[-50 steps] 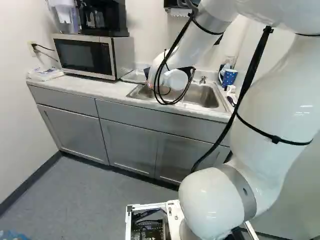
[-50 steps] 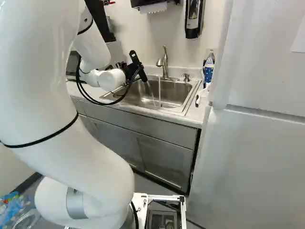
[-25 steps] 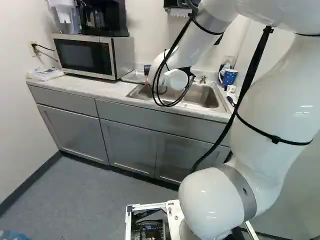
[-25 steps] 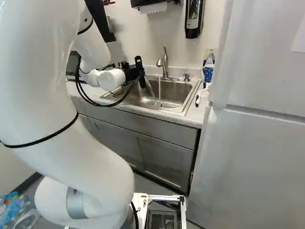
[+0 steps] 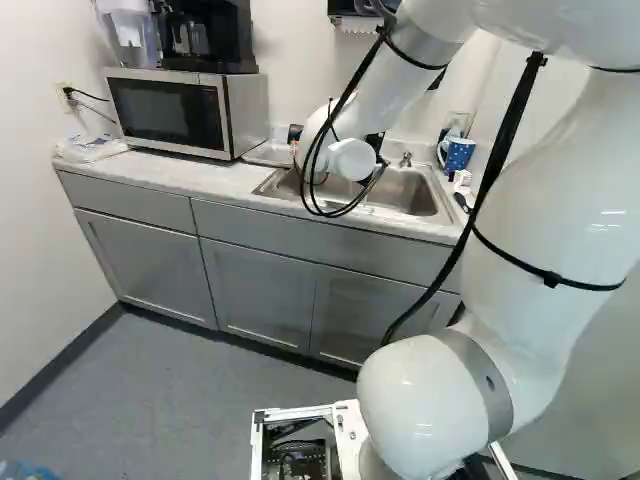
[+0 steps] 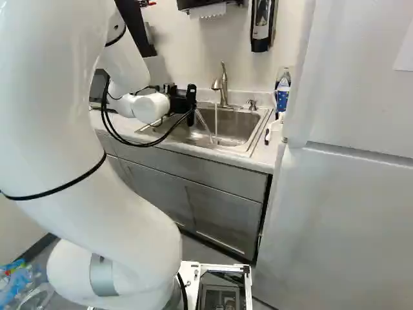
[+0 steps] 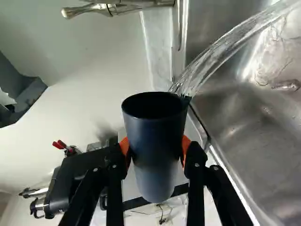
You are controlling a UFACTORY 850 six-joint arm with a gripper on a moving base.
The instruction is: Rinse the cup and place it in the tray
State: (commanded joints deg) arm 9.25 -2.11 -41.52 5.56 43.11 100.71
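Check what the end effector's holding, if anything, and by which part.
Dark blue cup, held by its outer side walls around mid-height, between the orange pads of the end effector.

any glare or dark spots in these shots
Wrist view: bright glare on the steel sink, while the inside of the cup is nearly black; left base view: small, glossy highlights on the white arm; right base view: soft highlights on the arm too.

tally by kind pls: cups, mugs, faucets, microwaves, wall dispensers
cups: 1, the dark cup
mugs: 1, the blue mug
faucets: 1, the sink faucet
microwaves: 1, the microwave
wall dispensers: 2, the paper towel dispenser and the soap dispenser
total: 6
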